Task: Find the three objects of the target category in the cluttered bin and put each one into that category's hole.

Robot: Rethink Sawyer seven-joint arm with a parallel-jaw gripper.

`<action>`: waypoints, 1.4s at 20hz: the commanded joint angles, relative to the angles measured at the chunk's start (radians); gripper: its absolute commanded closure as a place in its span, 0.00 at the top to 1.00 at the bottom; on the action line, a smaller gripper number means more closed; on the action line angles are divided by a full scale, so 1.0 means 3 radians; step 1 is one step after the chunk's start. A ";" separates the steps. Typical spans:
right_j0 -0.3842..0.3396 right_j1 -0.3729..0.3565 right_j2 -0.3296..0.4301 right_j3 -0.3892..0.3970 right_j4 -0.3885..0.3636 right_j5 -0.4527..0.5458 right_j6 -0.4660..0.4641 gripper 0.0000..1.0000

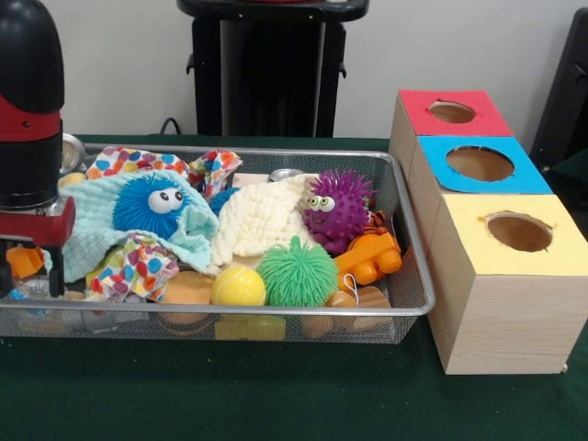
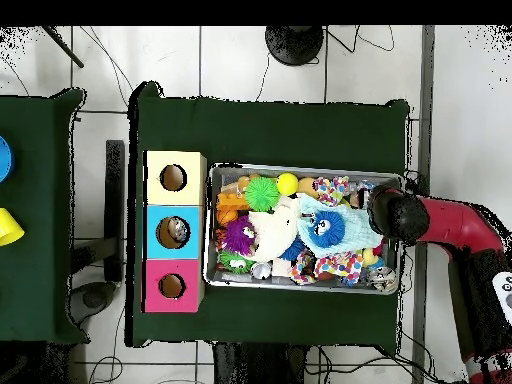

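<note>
Gripper (image 1: pixel 32 266) sits low over one end of the wire bin (image 1: pixel 415 241), partly lost among the clutter; it is set nearly wide open, but cannot tell whether it holds anything. Arm (image 2: pixel 455 225) reaches in from the side in the overhead view, its black head above the bin's end, probably placed there to dig through that corner

Green tabletop (image 1: pixel 276 395) carries everything. Bin and row of three wooden boxes (image 1: pixel 501 312) stand just beside each other, likely so drops are short. Box tops: red (image 1: pixel 455 112), blue (image 1: pixel 480 163), yellow (image 1: pixel 514 234), each with one round hole

Target category is not shown, so which three things count is a guess. Candidates by look:
- light blue cloth (image 1: pixel 87 225), draped, with a fuzzy blue ball with eyes (image 1: pixel 152 207) resting on it
- cream cloth (image 1: pixel 262 220), waffled, bunched mid-bin
- dotted cloth (image 1: pixel 133 266), plus more of it at the far rim (image 1: pixel 133 163)
- purple spiky ball with eyes (image 1: pixel 338 209), against the cream cloth
- green stringy ball (image 1: pixel 296 273), at the near rim
- orange plastic toy (image 1: pixel 370 257), touching the purple ball
- yellow smooth ball (image 1: pixel 239 287), between green ball and dotted cloth

Spiky balls make a likely set of three; cloths another. Cloths cover things beneath, so more may be hidden
</note>
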 commanded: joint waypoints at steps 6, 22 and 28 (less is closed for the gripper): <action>0.0033 0.0538 0.0222 -0.0277 -0.0342 -0.0317 -0.0701 1.00; 0.0016 0.0062 0.0217 0.0090 -0.0092 0.0040 -0.0655 1.00; -0.0004 -0.0060 0.0222 0.0203 -0.0050 0.0084 -0.0644 1.00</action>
